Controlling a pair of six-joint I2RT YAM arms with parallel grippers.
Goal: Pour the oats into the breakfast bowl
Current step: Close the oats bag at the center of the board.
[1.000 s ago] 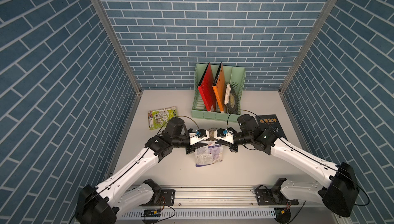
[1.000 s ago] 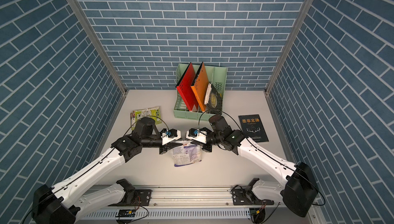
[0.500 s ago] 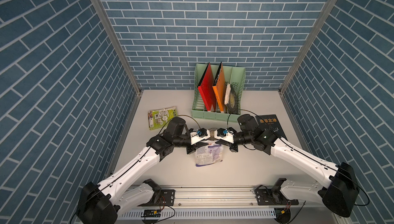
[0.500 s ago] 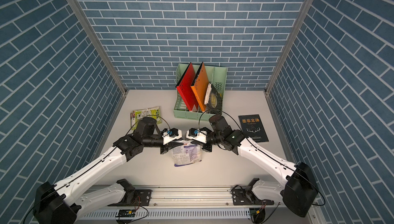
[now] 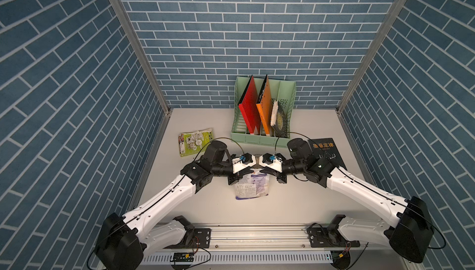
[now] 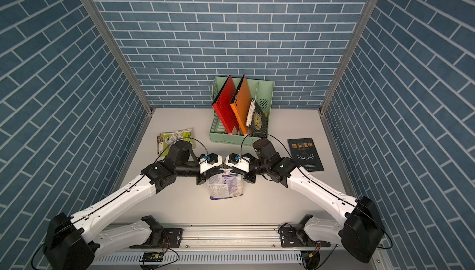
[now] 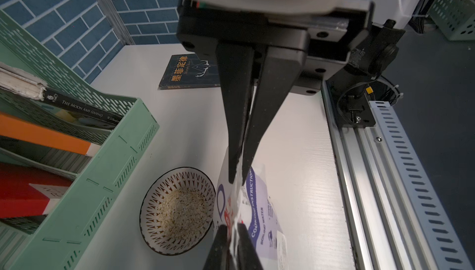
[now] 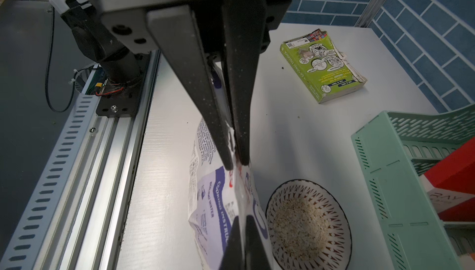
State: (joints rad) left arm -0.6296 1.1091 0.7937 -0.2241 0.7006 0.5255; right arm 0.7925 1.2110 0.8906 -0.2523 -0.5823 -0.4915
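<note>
Left gripper of mine is still closing on the top edge of the oats pouch, its two black fingers almost together with only the film between them. My right gripper is closed on that same edge from the opposite side. In both top views the two meet nose to nose above the white table.

The pouch hangs from my right gripper and slopes toward the rail. Its printed back panel faces up, and its blue-purple bottom band lies nearest the aluminium rail. I cannot tell whether the bottom touches the table.

The breakfast bowl stands upright on the table just beside the pouch, between it and the mint-green file rack. Whether pouch and bowl touch I cannot tell. The oats lie as a pale heap in the middle of the bowl, with the dotted pattern of the wall showing all round them.

The rack holds a red folder, an orange folder and a worn copy of The Moon and Sixpence. A black book with a Chinese title lies flat beyond my right arm — well apart from the bowl. A green cartoon-covered paperback lies flat on my left side of the table.
</note>
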